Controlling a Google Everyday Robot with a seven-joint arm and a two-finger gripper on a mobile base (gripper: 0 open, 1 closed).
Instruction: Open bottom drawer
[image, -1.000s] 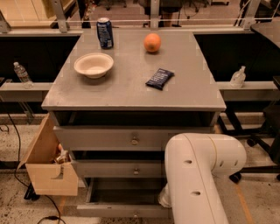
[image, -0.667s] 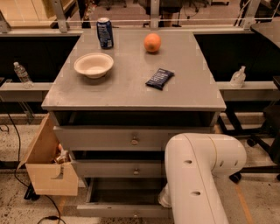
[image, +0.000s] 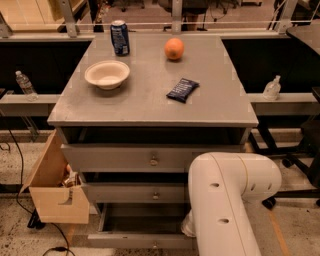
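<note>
One white arm (image: 226, 200) low beside bottom drawer (image: 135, 240), hand hidden

I count one grey cabinet (image: 145, 107) with three drawers; the bottom drawer (image: 130, 240) is one of them. On the top there are one white bowl (image: 107, 74), one blue can (image: 119, 37), one orange (image: 174, 49) and one dark snack packet (image: 182, 90). There are two plastic bottles, one on the left ledge (image: 24, 84) and one on the right ledge (image: 272, 88). One cardboard box (image: 52, 192) stands beside the cabinet. There is one white robot arm (image: 225, 200), and its one gripper is hidden behind it, low by the drawers.
</note>
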